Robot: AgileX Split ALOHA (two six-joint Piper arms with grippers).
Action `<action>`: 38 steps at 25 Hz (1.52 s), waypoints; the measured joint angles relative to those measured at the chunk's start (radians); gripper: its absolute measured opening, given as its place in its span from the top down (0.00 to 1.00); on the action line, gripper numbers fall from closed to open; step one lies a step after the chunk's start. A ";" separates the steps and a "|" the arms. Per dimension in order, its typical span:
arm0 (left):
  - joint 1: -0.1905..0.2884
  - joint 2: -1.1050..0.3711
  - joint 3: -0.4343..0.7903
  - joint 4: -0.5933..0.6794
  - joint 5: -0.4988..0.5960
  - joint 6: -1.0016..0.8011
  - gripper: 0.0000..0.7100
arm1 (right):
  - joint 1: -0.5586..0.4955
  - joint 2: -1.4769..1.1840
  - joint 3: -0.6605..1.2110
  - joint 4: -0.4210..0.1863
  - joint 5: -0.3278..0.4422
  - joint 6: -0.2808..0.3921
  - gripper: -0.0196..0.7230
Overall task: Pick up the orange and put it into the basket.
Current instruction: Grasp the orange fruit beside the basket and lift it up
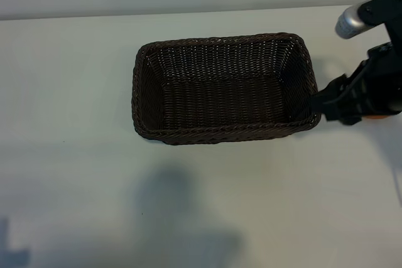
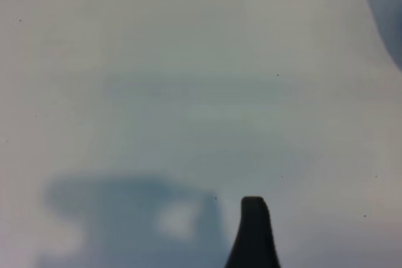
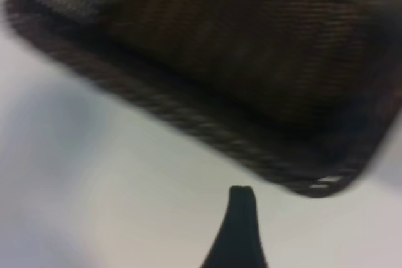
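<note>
Sitting in the middle of the white table point(image 1: 75, 92), the basket point(image 1: 221, 131) is lying with its long side across the exterior view, its inside showing only dark weave. The right gripper point(image 1: 328, 100) is hanging just beside the basket's right end, near the lower right corner, with its black fingers pointing toward the rim. Its jaws are standing wide apart, and nothing is showing between them. A small strip of orange point(image 1: 379, 117) is peeking out under the right arm at the frame's right edge, outside the basket; most of it is hidden, so I cannot tell whether the fruit is resting on the table. From the right wrist, one fingertip point(image 3: 241, 208) is showing over bare table, close to the braided rim. The left gripper is out of the exterior view; its wrist camera is showing one fingertip point(image 2: 253, 214) above bare table and shadow, jaws spread wide, holding nothing.
</note>
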 joint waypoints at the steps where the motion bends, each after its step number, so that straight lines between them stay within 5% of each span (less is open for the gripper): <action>1: 0.000 0.000 0.000 0.000 0.000 0.000 0.20 | 0.000 0.003 0.000 -0.051 -0.016 0.044 0.18; 7: 0.000 0.000 0.000 0.001 0.000 0.000 0.20 | 0.000 0.094 -0.047 -0.384 -0.032 0.358 0.18; 23: 0.000 0.000 0.000 0.002 0.000 0.001 0.20 | -0.003 0.430 -0.189 -0.790 -0.078 0.813 0.18; 28: 0.000 0.000 0.000 0.002 0.000 0.001 0.20 | -0.059 0.496 -0.189 -0.835 -0.089 0.897 0.18; 38: 0.000 0.000 0.000 0.002 0.000 0.001 0.20 | -0.104 0.533 -0.189 -0.776 -0.189 0.861 0.18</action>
